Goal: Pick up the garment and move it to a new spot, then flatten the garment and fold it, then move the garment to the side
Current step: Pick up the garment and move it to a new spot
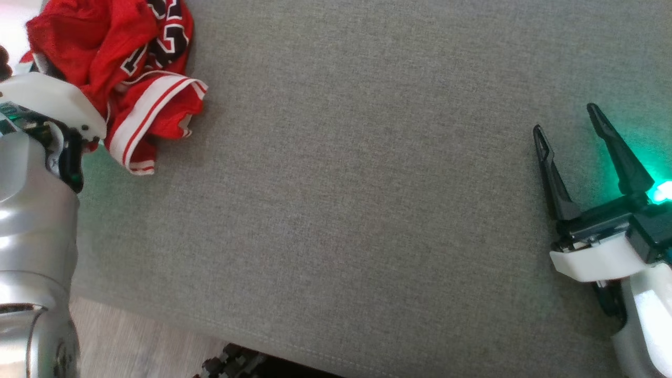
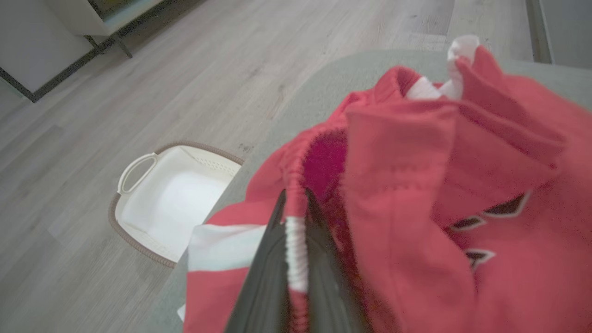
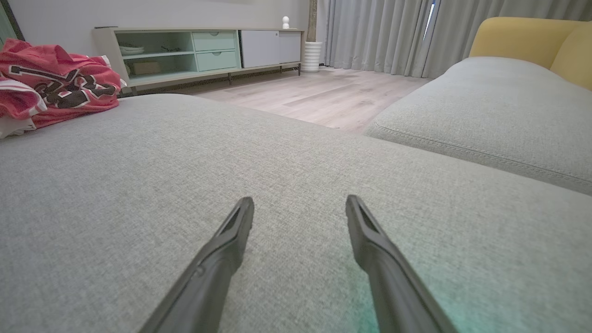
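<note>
Cloth in red, white and black, the garment (image 1: 131,63) lay bunched in a heap at the far left corner of the grey cushion (image 1: 367,184). Black lettering edged in white showed on its upper folds. A white band with red stripes spilled toward the cushion's middle.

At that same corner the left gripper (image 2: 295,196) was clamped on the garment. Its two dark fingers were pressed together on a ribbed red-and-white hem that ran up between them. In the head view the folds hid those fingers, and the arm's pale wrist stood at the cushion's left edge.

Over the cushion's right side, well apart from the garment, the right gripper (image 1: 566,118) was held low with its fingers spread wide and nothing between them. Green light glowed at its base. Whether the tips touched the cushion could not be told.

Off the cushion's left edge, down on the wooden floor (image 2: 185,69), a white basket (image 2: 138,166) with a brown woven rim sat close against the cushion's side.
</note>
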